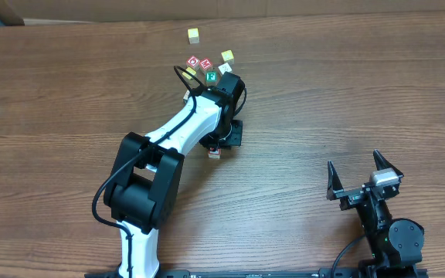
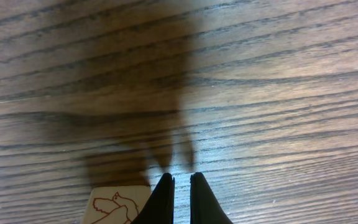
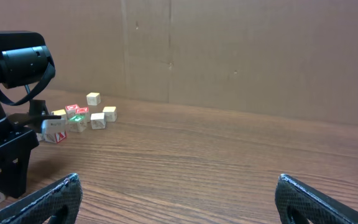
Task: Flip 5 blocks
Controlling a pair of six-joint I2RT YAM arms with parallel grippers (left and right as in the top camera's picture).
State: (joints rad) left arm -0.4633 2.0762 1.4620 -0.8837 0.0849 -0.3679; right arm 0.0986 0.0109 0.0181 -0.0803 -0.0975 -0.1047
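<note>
A pale block [image 2: 115, 204] with a red bird outline lies on the table just left of my left gripper [image 2: 180, 177], whose fingers are shut with nothing between them. From above, this block [image 1: 215, 153] shows at the foot of the left gripper [image 1: 222, 142]. A green-print block [image 1: 211, 76] and a pale block [image 1: 224, 69] sit in the far cluster, behind the left arm. My right gripper [image 1: 354, 164] stands open and unladen at the near right, its fingers [image 3: 59, 194] wide apart.
Two red-topped cubes [image 1: 199, 63] and three yellow-topped cubes [image 1: 227, 55] [image 1: 194, 34] lie around the far cluster. The left arm [image 1: 180, 127] stretches diagonally across the middle. A cardboard wall [image 3: 241, 56] stands behind the table.
</note>
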